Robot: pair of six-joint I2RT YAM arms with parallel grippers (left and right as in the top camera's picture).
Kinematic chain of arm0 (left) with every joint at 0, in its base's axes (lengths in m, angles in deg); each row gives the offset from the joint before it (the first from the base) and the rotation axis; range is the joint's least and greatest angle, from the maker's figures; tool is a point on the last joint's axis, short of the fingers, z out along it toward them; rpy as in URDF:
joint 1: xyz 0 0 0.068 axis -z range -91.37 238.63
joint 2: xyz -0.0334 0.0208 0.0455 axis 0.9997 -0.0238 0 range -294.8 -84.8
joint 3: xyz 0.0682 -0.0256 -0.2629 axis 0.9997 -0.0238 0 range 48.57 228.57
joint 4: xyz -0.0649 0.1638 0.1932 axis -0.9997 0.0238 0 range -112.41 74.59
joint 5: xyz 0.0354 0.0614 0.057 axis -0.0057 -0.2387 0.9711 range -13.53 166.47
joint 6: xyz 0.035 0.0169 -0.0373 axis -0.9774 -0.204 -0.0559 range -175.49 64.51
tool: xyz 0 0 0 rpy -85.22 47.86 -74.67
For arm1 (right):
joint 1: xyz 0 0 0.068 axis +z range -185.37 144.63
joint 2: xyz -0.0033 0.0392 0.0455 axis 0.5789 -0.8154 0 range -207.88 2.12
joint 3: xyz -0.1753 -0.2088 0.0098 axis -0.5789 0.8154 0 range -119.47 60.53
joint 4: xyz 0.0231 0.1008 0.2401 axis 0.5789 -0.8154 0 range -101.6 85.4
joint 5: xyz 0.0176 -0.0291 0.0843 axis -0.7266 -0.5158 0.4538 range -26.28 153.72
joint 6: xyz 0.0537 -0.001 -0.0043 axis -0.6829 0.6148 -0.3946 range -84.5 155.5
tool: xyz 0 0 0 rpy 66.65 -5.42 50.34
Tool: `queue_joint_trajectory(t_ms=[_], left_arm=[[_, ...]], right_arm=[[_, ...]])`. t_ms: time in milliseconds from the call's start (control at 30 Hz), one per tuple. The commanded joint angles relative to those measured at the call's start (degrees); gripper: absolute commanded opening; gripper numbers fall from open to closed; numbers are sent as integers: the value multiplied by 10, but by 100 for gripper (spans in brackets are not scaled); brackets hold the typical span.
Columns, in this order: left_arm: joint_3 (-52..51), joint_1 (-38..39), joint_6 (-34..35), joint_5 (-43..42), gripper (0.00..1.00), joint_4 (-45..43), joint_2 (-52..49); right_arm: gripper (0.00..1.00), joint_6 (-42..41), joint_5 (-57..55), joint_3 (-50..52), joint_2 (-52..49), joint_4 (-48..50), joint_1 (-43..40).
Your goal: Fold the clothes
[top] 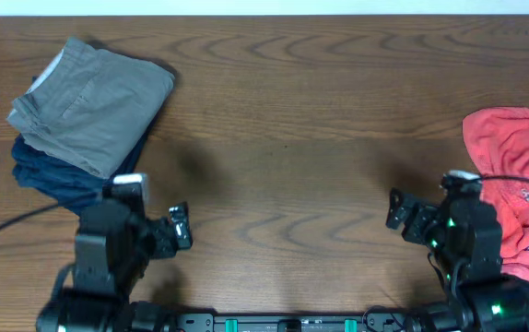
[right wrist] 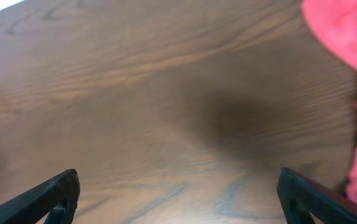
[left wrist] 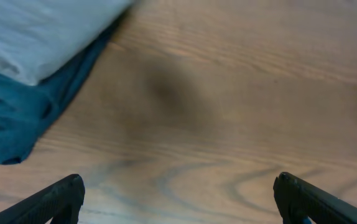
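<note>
The grey shorts [top: 94, 101] lie folded at the far left on top of the dark navy garment [top: 52, 178]. In the left wrist view the shorts [left wrist: 35, 31] and the navy garment [left wrist: 17, 118] fill the upper left corner. The red T-shirt [top: 523, 175] with white print lies crumpled at the right edge, and it shows at the right of the right wrist view [right wrist: 352, 37]. My left gripper [top: 180, 228] is open and empty over bare wood, right of the stack. My right gripper [top: 395, 208] is open and empty, just left of the T-shirt.
The wooden table [top: 283, 138] runs from the far edge at the top to the arm bases at the front. A black cable [top: 6, 226] trails off the left arm at the lower left.
</note>
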Motion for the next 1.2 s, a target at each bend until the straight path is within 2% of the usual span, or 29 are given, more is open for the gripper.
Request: queue_joint_trajectory(t_ms=[0, 900, 1033, 1167], left_arm=[[-12, -1, 21, 31, 98, -5, 26], [-12, -1, 21, 31, 98, 4, 29], [-12, -1, 21, 31, 98, 4, 29], [-12, -1, 21, 31, 98, 4, 29]], right_arm=[[99, -8, -34, 10, 10, -2, 5], [99, -1, -42, 12, 30, -22, 0], [99, 45, -30, 19, 62, -12, -18], [99, 141, 2, 56, 121, 58, -26]])
